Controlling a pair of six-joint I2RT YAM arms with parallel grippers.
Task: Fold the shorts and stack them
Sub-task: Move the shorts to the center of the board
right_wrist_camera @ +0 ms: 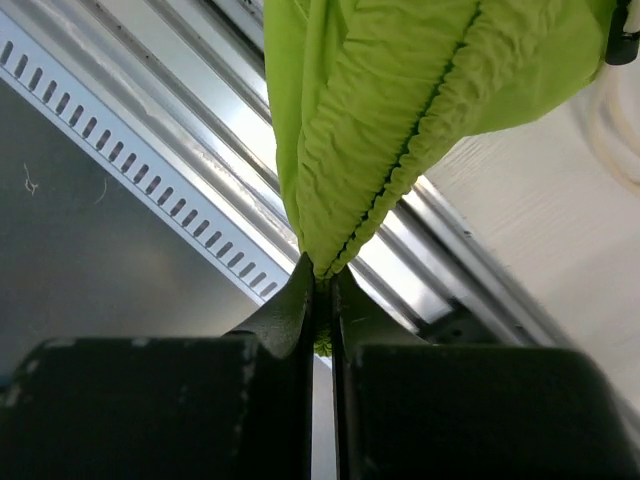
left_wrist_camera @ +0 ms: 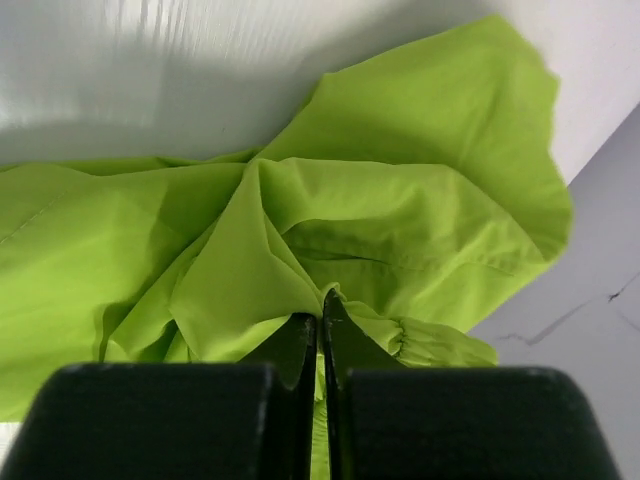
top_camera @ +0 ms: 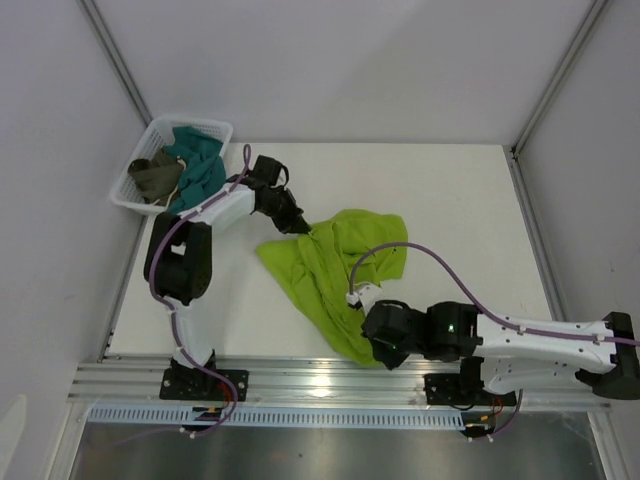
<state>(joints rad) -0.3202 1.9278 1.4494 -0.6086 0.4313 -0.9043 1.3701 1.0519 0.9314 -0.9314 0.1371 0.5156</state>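
Jaws of left arm (top_camera: 220,208) and right arm (top_camera: 540,336) each pinch shut on shorts (top_camera: 330,268).

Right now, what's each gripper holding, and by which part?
Both hold the lime-green shorts. Left gripper pinches a bunched fabric fold at their far side; right gripper pinches the gathered elastic edge at their near end.

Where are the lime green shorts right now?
In the top view the shorts lie on the table, stretched between the left end effector pinching their far edge and the right end effector pinching the waistband by the near rail.
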